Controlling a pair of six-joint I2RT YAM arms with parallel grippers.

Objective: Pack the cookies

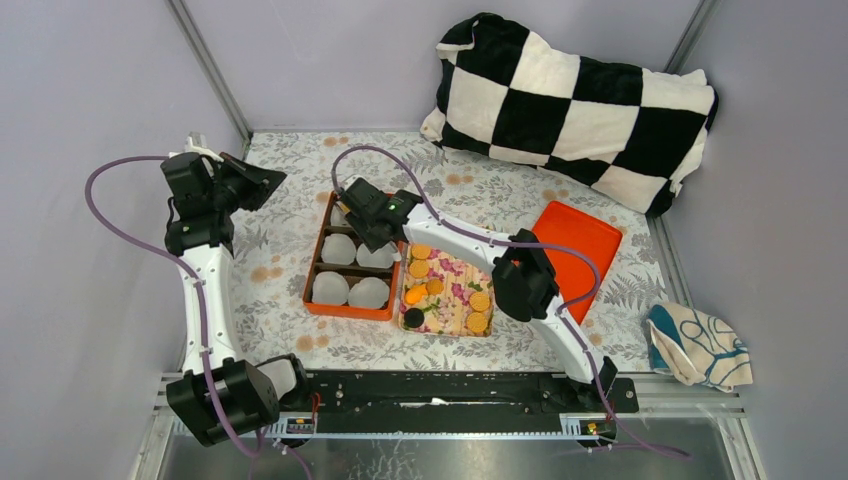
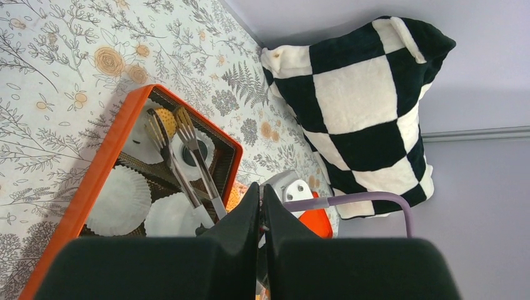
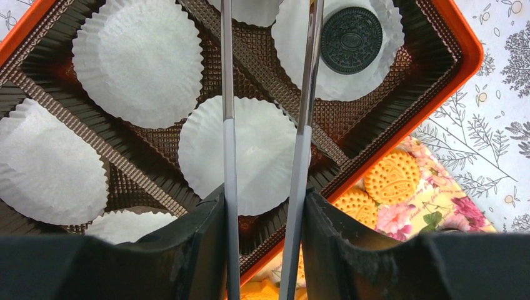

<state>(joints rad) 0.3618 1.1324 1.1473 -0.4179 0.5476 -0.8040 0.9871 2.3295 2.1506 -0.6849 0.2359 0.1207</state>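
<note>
Several golden cookies (image 1: 419,268) and one black one (image 1: 413,318) lie on the floral tray (image 1: 452,277). One black cookie (image 3: 351,31) sits in a white paper cup in the orange box (image 1: 310,288). My right gripper (image 3: 265,200) is shut on metal tongs (image 3: 228,94) that reach over the box's far cups. In the left wrist view a golden cookie (image 2: 166,116) shows at the tong tips (image 2: 185,125); I cannot tell whether they hold it. My left gripper (image 2: 261,187) is shut and empty, raised left of the box.
The other paper cups (image 3: 139,59) in the box are empty. An orange lid (image 1: 578,250) lies right of the tray. A black-and-white checkered pillow (image 1: 570,95) is at the back right, and a patterned cloth (image 1: 700,345) is at the right edge.
</note>
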